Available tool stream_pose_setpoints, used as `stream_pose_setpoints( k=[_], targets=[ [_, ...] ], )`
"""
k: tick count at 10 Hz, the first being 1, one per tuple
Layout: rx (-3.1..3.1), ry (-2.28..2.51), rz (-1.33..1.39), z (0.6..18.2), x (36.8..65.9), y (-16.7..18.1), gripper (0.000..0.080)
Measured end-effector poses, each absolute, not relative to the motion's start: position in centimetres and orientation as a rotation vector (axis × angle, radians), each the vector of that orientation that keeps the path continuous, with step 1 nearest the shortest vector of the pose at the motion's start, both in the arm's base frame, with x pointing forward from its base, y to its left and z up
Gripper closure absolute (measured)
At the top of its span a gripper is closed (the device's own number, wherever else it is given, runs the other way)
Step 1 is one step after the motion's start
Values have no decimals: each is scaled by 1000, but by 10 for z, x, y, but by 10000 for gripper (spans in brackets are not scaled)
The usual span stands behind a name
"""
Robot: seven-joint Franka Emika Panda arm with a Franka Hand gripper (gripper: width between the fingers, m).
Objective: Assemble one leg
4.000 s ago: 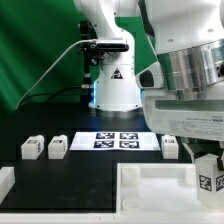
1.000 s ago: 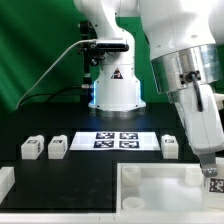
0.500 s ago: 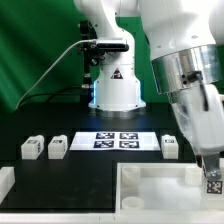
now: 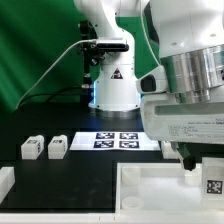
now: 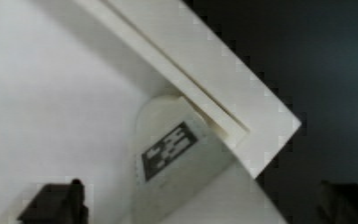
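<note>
One leg [image 4: 212,185], a small white block with a black-and-white tag, stands in the near right corner of the large white tray [image 4: 150,172]. In the wrist view the leg [image 5: 172,150] sits against the tray's raised rim [image 5: 194,60]. My gripper [image 4: 198,162] hangs just above the leg. In the wrist view the gripper [image 5: 204,205] is open, its dark fingertips [image 5: 55,203] wide apart with the leg between them. Two more legs [image 4: 31,148] [image 4: 57,146] stand at the exterior view's left.
The marker board [image 4: 118,140] lies behind the tray in the middle of the black table. The robot's base [image 4: 113,85] stands behind it. A white part [image 4: 5,182] lies at the exterior view's left edge.
The gripper carried the leg down into the tray's corner. It has now opened, turned and lifted a little, and the leg stays in the corner.
</note>
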State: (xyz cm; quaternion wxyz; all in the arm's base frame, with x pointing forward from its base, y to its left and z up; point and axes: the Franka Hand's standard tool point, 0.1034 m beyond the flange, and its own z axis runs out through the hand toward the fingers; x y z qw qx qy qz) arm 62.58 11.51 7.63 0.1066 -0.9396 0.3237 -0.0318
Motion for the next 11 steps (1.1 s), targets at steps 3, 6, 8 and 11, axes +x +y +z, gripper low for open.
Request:
stream_pose_setpoints(
  k=[3, 6, 8, 11],
  targets=[
    [-2955, 523, -78, 76, 641, 116, 150],
    [-2889, 784, -54, 75, 640, 116, 412],
    [-2678, 1248, -33, 75, 639, 109, 493],
    [-2080, 1976, 11, 72, 629, 107, 493]
  ],
)
